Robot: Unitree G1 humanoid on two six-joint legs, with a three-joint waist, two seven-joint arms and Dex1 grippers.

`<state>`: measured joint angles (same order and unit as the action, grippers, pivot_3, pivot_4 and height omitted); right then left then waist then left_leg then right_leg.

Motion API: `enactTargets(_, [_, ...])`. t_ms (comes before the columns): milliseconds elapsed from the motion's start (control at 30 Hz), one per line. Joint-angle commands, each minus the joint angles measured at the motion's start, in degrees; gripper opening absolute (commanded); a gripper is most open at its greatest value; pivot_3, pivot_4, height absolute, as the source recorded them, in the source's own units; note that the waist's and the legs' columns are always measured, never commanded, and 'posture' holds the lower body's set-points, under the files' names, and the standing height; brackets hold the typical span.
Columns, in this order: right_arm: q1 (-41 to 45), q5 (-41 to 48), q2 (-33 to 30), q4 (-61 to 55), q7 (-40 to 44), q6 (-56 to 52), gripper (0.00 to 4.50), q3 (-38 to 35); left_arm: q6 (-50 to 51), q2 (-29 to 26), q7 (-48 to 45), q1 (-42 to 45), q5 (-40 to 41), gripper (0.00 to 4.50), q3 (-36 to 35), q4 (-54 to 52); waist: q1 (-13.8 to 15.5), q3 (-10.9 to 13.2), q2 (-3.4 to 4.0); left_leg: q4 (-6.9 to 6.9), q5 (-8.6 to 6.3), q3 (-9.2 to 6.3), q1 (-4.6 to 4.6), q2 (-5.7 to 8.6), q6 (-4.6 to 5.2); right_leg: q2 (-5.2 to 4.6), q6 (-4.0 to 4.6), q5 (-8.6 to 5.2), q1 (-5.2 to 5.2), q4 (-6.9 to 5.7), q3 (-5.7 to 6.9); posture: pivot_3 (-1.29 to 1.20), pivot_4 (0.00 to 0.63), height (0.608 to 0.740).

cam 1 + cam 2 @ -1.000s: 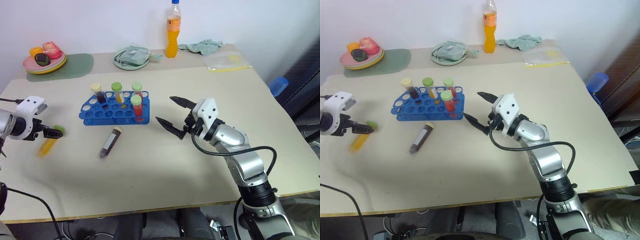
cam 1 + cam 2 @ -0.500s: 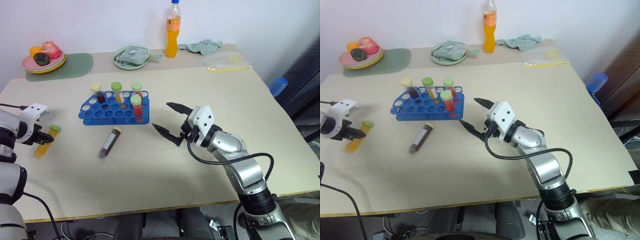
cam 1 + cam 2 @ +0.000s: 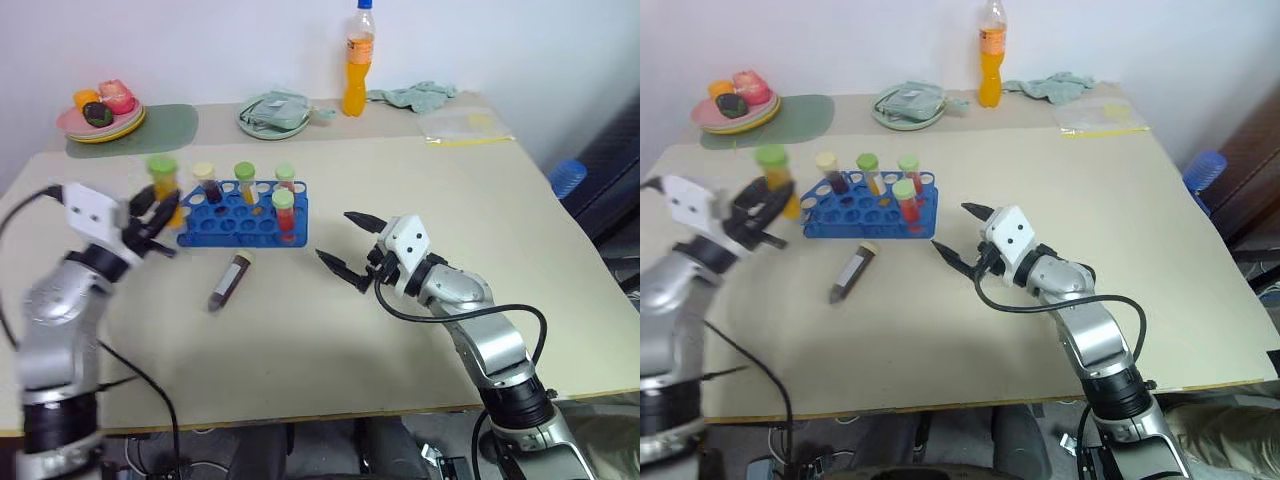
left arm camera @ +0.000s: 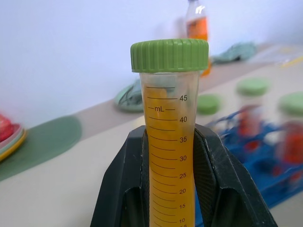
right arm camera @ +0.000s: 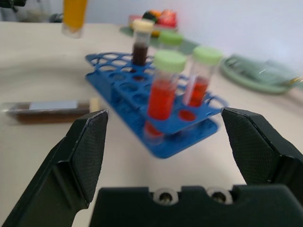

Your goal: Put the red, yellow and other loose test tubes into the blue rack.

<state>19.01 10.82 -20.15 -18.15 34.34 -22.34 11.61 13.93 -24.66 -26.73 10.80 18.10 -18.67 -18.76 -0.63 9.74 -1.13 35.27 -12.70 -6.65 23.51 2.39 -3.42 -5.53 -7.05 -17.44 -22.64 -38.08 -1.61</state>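
Above the table (image 3: 420,190), left tool (image 4: 171,156) clamps yellow tube (image 4: 169,142) upright beside blue rack (image 3: 243,212).

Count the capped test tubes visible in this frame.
6. Four stand in the blue rack; a dark tube lies on the table before it; a yellow tube is gripped in the left end effector beside the rack's end.

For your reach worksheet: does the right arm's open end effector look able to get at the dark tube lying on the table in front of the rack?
Probably yes: the right end effector is open, with bare table between it and the dark tube.
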Motion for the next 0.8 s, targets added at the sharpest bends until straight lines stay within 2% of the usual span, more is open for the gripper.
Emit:
enactTargets(33, [0.8, 4.5, -0.2, -2.5, 3.1, -4.2, 4.24, -0.2, -4.2, 5.1, 8.2, -0.1, -6.9, 0.75, 5.7, -4.8, 0.0, 0.0, -0.02, 0.00, 0.00, 0.00, -0.02, 0.03, 0.00, 0.01, 0.00, 0.00, 0.05, 0.01, 0.00, 0.00, 0.150, 0.740])
enactTargets(167, [0.4, 4.9, -1.1, -3.9, 4.2, -5.4, 4.24, 0.4, -10.0, 10.7, 16.2, 1.1, -14.3, 0.75, 9.2, 0.5, -0.3, 0.0, 0.00, -0.03, -0.01, 0.01, -0.08, 0.09, 0.01, 0.04, 0.00, 0.00, 0.06, 0.02, 0.00, 0.00, 0.150, 0.740])
enactTargets(333, [-0.1, 5.1, -1.1, -5.1, 3.6, -6.5, 4.24, 0.2, -13.0, 14.4, 18.5, 2.6, -15.4, 0.75, 11.5, 6.8, -0.2, 0.0, 0.00, -0.03, -0.01, 0.01, -0.09, 0.06, 0.01, 0.10, 0.00, 0.00, 0.08, 0.03, 0.01, 0.00, 0.150, 0.740])
enactTargets(800, [-1.5, 5.2, 0.9, -6.7, 0.8, -7.6, 4.24, 0.0, -13.3, 16.8, 17.3, 8.7, -15.3, 0.75, 15.0, 17.4, -0.2, 0.0, -0.01, -0.01, 0.00, -0.03, -0.09, 0.08, 0.01, 0.09, -0.01, 0.00, 0.12, 0.07, 0.06, 0.00, 0.150, 0.740])
